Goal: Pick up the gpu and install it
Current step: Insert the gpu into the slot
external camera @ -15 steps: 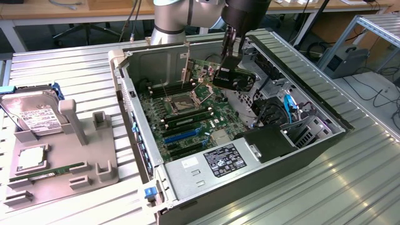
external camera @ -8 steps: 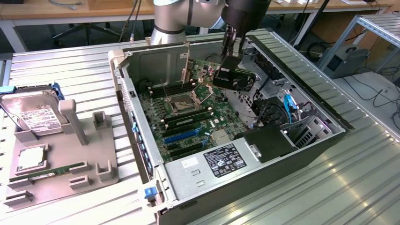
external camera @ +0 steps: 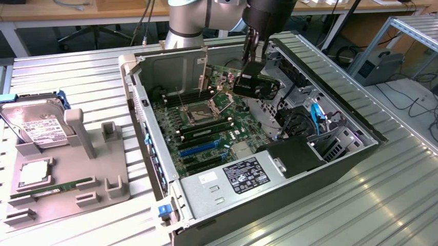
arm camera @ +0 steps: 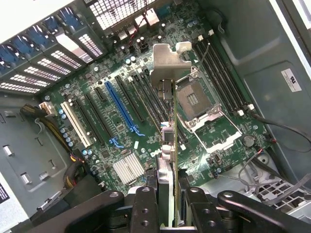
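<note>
Far out on the exterior view's left of my gripper (external camera: 252, 64), the hard drive (external camera: 38, 125) and a RAM stick (external camera: 58, 187) sit on the grey parts tray (external camera: 82, 138), well apart from the work. Nearer, the open computer case (external camera: 140, 102) lies on its side with the motherboard (external camera: 205, 130) bare below me.

My fingers (arm camera: 146, 206) are clamped on the gpu (external camera: 257, 86), one on each face. It hangs upright under the gripper, inside the case and above the board, touching nothing else. In the wrist view the gpu (arm camera: 167, 160) runs edge-on away from me, over the black slots between the blue expansion slot (arm camera: 121, 109) and the CPU socket (arm camera: 194, 99). Its silver end bracket (arm camera: 169, 60) points at the case's rear vents (arm camera: 116, 9).

To do this step well, I judge the card must stay vertical, its lower edge parallel to the slot and the bracket square to the rear opening. Whether it is lined up yet I cannot tell.

Room is tight. The socket's raised lever sits close beside the card. On the exterior view's right of the gripper, the drive cage (external camera: 298, 120) and a blue cable (external camera: 316, 115) crowd in. Straight up is open.
</note>
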You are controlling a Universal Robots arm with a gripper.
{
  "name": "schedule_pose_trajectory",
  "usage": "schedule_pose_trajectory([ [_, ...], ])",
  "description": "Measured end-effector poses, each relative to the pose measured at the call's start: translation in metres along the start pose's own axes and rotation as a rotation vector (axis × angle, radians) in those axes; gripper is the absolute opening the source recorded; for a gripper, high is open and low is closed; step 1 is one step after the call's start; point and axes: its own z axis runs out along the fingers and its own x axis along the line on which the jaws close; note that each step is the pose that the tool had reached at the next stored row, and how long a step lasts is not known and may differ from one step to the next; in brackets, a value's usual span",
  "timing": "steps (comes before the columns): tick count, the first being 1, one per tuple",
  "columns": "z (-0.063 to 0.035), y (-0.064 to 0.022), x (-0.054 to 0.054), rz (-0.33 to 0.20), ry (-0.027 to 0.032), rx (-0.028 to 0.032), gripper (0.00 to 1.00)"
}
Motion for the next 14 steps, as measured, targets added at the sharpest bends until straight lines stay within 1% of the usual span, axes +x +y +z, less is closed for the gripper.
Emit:
schedule_pose_trajectory([
  [2,0.0,0.0,0.0,-0.002,0.0,0.0,0.27],
  [14,0.0009,0.0,0.0,-0.095,0.003,-0.0005,0.27],
])
